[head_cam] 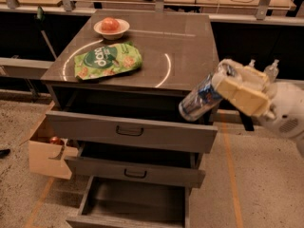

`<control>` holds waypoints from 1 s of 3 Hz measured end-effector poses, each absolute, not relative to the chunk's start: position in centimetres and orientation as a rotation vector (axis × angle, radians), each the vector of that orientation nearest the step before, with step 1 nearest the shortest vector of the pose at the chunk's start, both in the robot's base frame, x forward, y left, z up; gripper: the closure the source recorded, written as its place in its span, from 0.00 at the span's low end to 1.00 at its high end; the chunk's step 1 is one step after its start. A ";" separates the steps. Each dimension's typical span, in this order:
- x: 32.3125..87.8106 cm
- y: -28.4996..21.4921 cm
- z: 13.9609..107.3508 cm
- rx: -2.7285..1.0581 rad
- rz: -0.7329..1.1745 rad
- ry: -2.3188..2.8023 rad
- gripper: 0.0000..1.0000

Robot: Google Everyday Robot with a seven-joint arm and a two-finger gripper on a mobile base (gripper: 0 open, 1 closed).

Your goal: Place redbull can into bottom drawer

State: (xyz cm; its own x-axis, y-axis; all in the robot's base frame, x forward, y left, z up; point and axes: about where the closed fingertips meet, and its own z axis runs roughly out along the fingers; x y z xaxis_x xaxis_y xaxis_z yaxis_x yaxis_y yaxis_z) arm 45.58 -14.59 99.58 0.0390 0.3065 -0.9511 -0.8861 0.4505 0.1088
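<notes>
My gripper (227, 85) is at the right of the cabinet, shut on the redbull can (199, 100). The can is blue and silver and hangs tilted, its lower end pointing down-left over the right end of the open top drawer (130, 131). The bottom drawer (130, 201) is pulled out at the foot of the cabinet, with a dark bare interior. It lies well below and left of the can. The middle drawer (135, 167) is also open, between the two.
On the cabinet top (185, 46) lie a green snack bag (108, 60) and a white bowl (111, 28) holding a red fruit. A cardboard box (47, 151) stands on the floor to the left of the drawers. Benches run behind the cabinet.
</notes>
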 end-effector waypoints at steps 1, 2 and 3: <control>41.7 -11.9 94.7 -0.633 1.043 1.186 1.00; 40.3 -9.4 89.2 -0.659 1.054 1.191 1.00; 40.4 -6.4 82.3 -0.676 1.012 1.168 1.00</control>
State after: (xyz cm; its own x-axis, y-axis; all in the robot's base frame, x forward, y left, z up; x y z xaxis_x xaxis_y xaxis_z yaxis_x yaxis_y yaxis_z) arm 40.45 -6.38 82.26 0.0633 0.2865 -0.9560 -0.9056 0.4189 0.0656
